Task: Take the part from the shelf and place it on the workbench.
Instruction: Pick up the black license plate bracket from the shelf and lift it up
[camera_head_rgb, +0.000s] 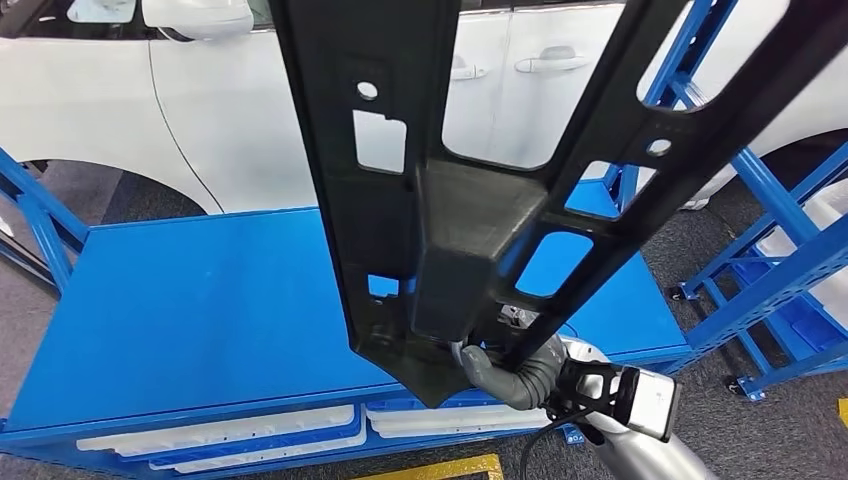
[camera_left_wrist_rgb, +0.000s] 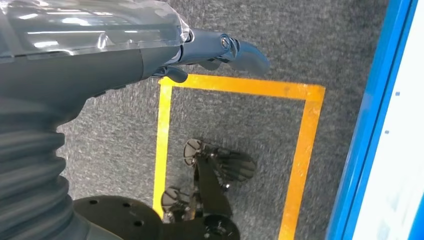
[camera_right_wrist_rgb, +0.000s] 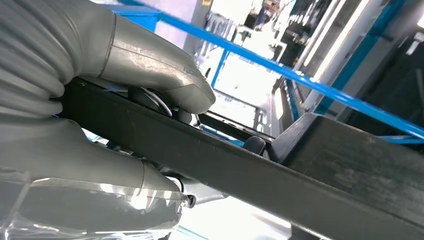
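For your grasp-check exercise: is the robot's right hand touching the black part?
Touching. In the right wrist view the right hand wraps the black part, thumb pressed on its edge.

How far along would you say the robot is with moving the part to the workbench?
Done: the black plastic part is off the shelf, gripped by the right hand. In hand: it hangs above the blue workbench. Left: setting it down and letting go. The left hand hangs idle over the floor.

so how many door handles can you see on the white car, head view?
2. Both sit on the white car behind the blue workbench: one door handle right of centre, another partly hidden by the large black plastic part. Others may be hidden.
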